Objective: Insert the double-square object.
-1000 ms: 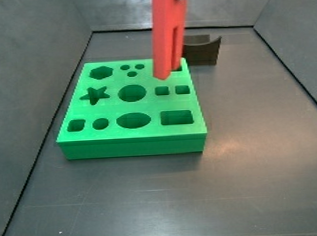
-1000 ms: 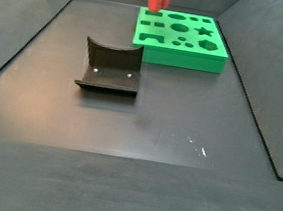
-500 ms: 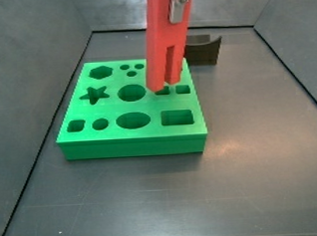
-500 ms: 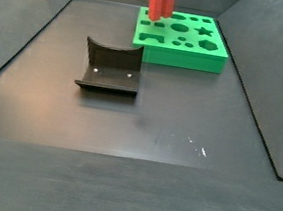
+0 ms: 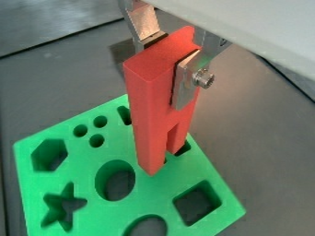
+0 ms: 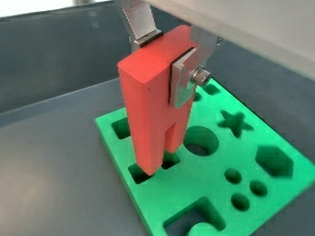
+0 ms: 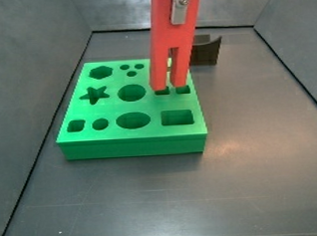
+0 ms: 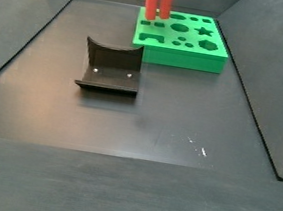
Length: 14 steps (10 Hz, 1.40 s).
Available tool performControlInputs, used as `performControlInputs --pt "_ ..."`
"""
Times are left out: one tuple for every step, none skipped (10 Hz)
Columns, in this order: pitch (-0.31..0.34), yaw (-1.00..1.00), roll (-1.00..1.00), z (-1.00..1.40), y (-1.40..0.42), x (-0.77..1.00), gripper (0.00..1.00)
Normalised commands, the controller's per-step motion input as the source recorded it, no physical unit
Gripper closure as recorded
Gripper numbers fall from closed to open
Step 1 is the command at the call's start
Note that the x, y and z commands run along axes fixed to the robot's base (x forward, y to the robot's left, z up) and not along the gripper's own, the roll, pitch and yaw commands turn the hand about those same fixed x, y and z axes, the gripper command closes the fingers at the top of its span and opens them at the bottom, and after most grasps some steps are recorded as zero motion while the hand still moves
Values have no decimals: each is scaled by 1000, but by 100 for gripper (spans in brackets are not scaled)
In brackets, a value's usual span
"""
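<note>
The gripper (image 5: 172, 57) hangs above the green board (image 7: 131, 116), its jaws pinching the top of the double-square object (image 7: 171, 50). Held upright below the jaws, the block points its two prongs down, still above the matching holes.

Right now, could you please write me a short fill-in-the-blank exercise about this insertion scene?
1. The gripper is shut on the ____ double-square object.
2. The object's two prongs point down at the ____ board with shaped holes.
3. In a side view, the dark block with a curved cut-out rests on the ____, apart from the board.

Missing words: red; green; floor
</note>
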Motion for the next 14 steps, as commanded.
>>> performControlInputs --pt "-10 -1000 31 -434 0 43 100" --pt "0 -909 133 -294 0 100 100" --pt "3 -703 173 -189 0 257 100" --pt "46 -89 86 -160 0 0 100" --pt "19 0 99 -166 0 0 100" --pt "0 0 116 -234 -3 0 100" --pt "-26 0 0 -371 -43 66 100" --pt "-4 -109 0 -414 -9 294 100" --pt "0 -383 10 -431 0 337 100" --pt "0 -403 0 -414 0 300 100" --pt "0 -317 0 -386 0 217 100" --pt "0 -171 0 -337 60 46 100" --pt "-34 -69 0 -337 80 0 100" --pt "-36 -34 0 -326 117 0 100"
